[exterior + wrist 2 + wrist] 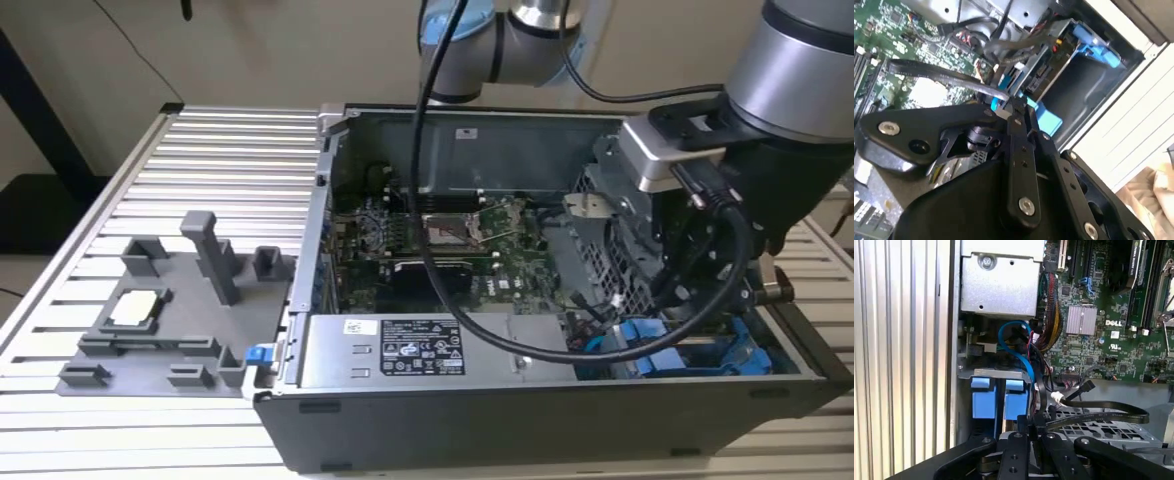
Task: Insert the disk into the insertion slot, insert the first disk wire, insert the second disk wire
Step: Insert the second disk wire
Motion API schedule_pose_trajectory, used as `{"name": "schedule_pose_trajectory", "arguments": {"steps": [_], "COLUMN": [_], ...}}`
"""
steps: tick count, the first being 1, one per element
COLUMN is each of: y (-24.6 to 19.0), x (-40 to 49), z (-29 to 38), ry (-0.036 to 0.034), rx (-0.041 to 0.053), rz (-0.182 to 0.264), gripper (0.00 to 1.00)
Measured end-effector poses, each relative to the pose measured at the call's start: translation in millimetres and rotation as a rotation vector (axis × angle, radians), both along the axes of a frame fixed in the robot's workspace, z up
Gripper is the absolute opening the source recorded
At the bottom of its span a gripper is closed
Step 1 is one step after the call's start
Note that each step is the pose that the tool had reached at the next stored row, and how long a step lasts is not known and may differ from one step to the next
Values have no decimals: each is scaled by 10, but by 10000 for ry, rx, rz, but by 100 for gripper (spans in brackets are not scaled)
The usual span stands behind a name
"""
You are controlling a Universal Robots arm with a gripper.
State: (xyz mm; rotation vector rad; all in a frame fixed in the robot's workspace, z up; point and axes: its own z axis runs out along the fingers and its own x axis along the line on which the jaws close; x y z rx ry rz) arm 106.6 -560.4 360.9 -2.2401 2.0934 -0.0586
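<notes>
The open computer case [400,420] stands on a slatted aluminium table [200,150], with the robot arm [801,80] reaching down into its corner at the exterior view's right, past the motherboard [441,230] and the silver power-supply box [400,350]. A grey parts fixture [147,330] lies well apart on the table at the exterior view's left. In the first wrist view the perforated drive cage [1104,432], which holds the insertion slot, sits just beside the gripper [1035,422]. The disk [985,401] shows by its blue carrier frame, tucked under a grey metal bar inside the case and apparently already seated. So the disk step looks done, and the work in hand seems to be a wire insertion, though which of the two wires cannot be told. In both wrist views the gripper's fingers look pressed together on one end of a flat black disk wire [1114,412], whose free length curves away over the cage. This step calls, I judge, for squaring the wire's plug with the socket on the disk's edge among the loose red, blue and black cables [1046,325], then a short straight push without snagging them.
</notes>
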Motion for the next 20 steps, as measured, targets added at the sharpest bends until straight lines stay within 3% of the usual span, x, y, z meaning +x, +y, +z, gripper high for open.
{"name": "schedule_pose_trajectory", "arguments": {"steps": [6,7,15,18,20], "y": [-9,-12,-36,-83,-122], "x": [171,185,193,233,256], "z": [-1,0,-7,-8,-9], "ry": [465,496,513,741,847], "rx": [0,0,17,10,6], "rz": [0,-2,-670,-670,-670], "gripper": [16,16,16,16,16]}}
